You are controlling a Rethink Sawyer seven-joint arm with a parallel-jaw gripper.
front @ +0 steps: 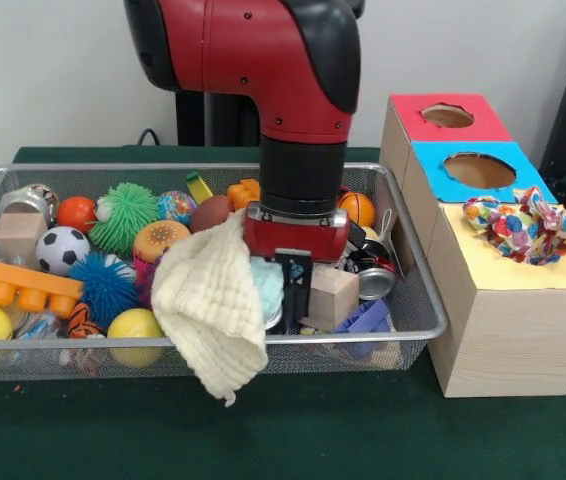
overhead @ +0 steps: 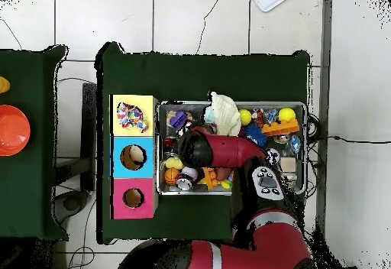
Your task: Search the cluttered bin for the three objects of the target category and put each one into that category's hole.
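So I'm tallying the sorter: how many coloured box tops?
3: red top farthest, blue top in the middle, yellow top nearest, with a patterned cloth over it.

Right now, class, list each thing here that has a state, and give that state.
gripper: down in the basket; open or shut cannot be told
cloth: draped over the basket's front rim
basket: full of toys
yellow hole: stuffed with patterned fabric
blue hole: open
red hole: open

Wire-mesh metal bin [front: 418, 300]; cream waffle-textured cloth [front: 208, 310].
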